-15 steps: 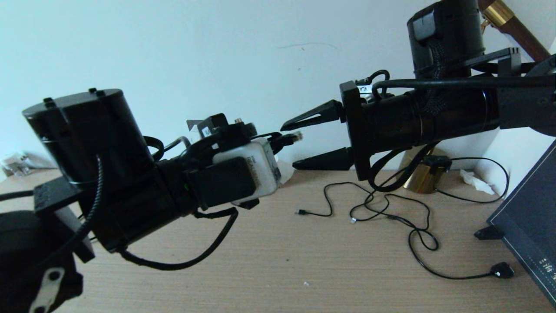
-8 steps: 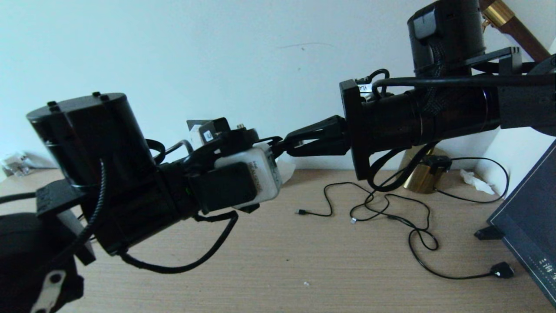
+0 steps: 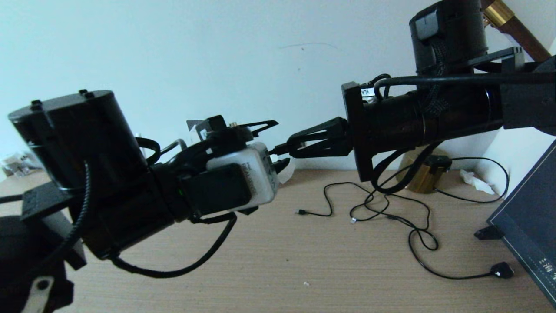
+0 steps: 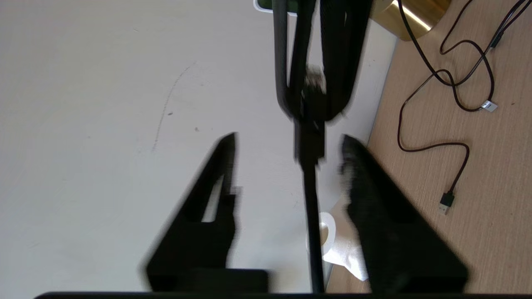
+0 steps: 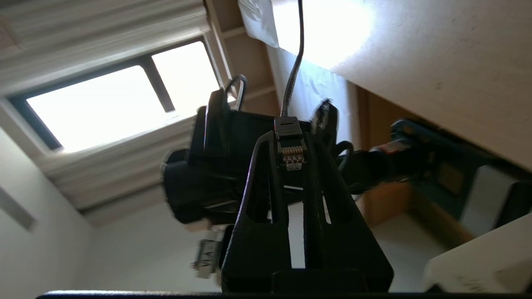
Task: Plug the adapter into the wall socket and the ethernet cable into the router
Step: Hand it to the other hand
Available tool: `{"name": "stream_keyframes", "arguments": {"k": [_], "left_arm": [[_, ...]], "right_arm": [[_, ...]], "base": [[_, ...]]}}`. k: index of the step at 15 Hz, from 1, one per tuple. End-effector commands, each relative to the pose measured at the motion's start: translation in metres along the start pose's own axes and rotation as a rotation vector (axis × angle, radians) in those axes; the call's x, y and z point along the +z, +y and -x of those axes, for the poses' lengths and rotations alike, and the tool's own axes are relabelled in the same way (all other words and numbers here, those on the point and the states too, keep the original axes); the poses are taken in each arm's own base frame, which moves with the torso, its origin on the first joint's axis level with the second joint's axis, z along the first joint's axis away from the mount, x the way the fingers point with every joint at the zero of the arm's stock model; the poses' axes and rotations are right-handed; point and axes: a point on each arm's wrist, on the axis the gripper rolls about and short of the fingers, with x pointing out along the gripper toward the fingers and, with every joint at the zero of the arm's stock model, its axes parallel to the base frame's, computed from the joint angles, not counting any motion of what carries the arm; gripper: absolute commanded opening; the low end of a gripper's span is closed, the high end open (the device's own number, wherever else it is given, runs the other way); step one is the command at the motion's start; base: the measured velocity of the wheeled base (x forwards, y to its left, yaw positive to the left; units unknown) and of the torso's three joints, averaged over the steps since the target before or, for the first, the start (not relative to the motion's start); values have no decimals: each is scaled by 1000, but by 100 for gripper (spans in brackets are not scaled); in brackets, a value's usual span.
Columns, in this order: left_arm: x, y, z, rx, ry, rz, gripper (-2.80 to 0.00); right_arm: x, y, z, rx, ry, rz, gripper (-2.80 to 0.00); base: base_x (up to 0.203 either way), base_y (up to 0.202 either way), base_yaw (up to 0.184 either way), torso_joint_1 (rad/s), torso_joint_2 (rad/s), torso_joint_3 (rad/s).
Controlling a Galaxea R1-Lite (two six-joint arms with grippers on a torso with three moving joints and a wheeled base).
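The ethernet cable's clear plug (image 5: 292, 154) sits between the tips of my right gripper (image 5: 291, 139), which is shut on its black boot in mid-air above the table. Facing it tip to tip is my left gripper (image 3: 281, 142), open. The black cable (image 4: 309, 187) runs free between its spread fingers (image 4: 365, 199), touching neither. In the head view the right gripper (image 3: 292, 146) reaches in from the right. The adapter, the wall socket and the router are out of view.
Thin black cables with small plugs (image 3: 391, 213) lie tangled on the wooden table (image 3: 278, 261), along with a chunky black plug (image 3: 501, 270). A brass object (image 3: 419, 176) stands by the wall, a white tissue roll (image 4: 334, 228) below the grippers, a dark flat panel (image 3: 530, 226) at right.
The right gripper closed on the ethernet plug that the left gripper was holding. The left gripper has since opened, let go of the cable, and pulled back slightly.
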Motion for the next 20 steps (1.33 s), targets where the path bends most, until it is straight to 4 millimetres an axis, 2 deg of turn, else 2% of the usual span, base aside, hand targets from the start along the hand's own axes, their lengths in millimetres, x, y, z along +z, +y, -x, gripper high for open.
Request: {"name": "stream_keyframes", "arguments": {"k": [1,4,16,20], "left_arm": [[4,4,10,16,-13,-8,0],[7,2,18,5,-28,-8,0],[18,5,8,-5,-118,1,0],[20,6,11,-18,-148,26,0]], "right_arm": [[2,2,5,9,-6,-41,-280],[1,4,13,26,8,-46,-280],[-2,5,15,36,48,-40,-280],[1,4,31,68,128,-45,-280]], "base": [[0,0,0,0,0,0],[0,0,0,0,0,0],[0,0,0,0,0,0],[0,0,0,0,0,0]]}}
